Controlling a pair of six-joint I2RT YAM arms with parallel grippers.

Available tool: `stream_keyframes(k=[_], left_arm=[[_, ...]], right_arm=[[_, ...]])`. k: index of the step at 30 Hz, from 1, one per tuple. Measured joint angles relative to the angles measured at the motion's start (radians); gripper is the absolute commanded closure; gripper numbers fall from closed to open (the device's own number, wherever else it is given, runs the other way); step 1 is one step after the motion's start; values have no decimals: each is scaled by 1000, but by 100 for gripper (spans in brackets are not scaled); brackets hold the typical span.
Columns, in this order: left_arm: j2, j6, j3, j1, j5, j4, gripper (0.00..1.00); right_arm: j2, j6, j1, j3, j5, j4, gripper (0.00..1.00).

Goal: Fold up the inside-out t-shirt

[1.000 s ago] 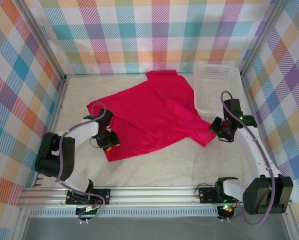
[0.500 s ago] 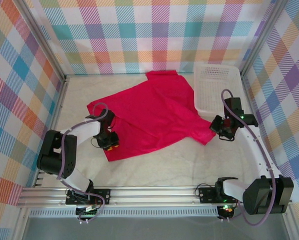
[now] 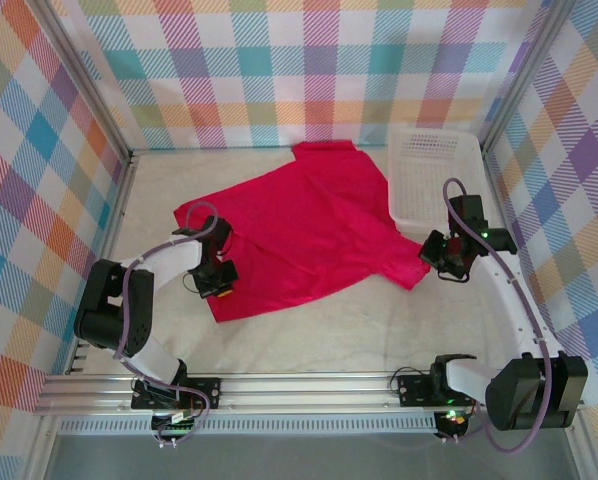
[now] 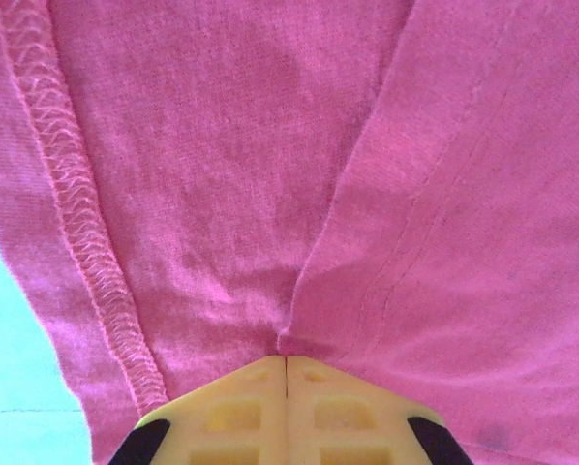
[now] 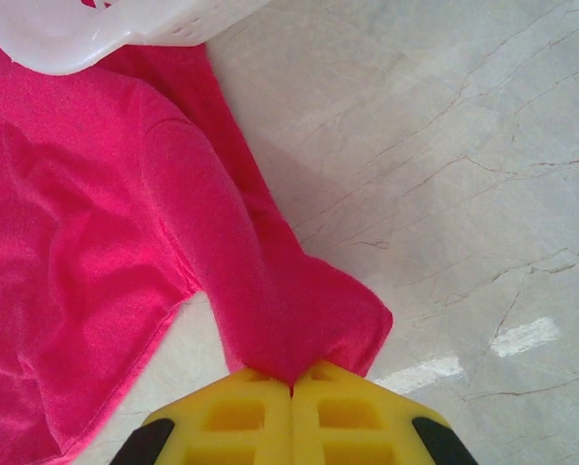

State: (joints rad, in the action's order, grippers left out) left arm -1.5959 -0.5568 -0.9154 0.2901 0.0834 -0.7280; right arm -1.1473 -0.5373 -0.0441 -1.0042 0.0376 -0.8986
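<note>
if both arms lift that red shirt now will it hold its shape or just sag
Probably sags: the t-shirt lies limp, and creases run into the shut left gripper. Likely light: thin fabric bunches where the right gripper pinches it. One edge lies at the basket, so it might drag against it.

Crumpled t-shirt point(image 3: 309, 225) lies mid-table point(image 3: 359, 330), reaching toward the far edge. Basket point(image 3: 434, 175) sits in the far right corner, left side apparently overlapping the shirt's right edge.
</note>
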Motion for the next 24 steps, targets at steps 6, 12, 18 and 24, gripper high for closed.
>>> stream_keyframes(k=[6,12,18,24], left_arm=[[27,0,-60,38,-55,-76,100],[157,-8,-183,60,-111,-166,100],[263,-14,-449,60,-202,-246,100],[265,32,-826,57,-348,-268,100]], right_arm=[[0,0,0,0,-10,0,100],[0,1,0,-12,-39,-2,100],[-19,0,0,-176,-108,-8,100],[-93,-2,0,-500,-198,-5,100]])
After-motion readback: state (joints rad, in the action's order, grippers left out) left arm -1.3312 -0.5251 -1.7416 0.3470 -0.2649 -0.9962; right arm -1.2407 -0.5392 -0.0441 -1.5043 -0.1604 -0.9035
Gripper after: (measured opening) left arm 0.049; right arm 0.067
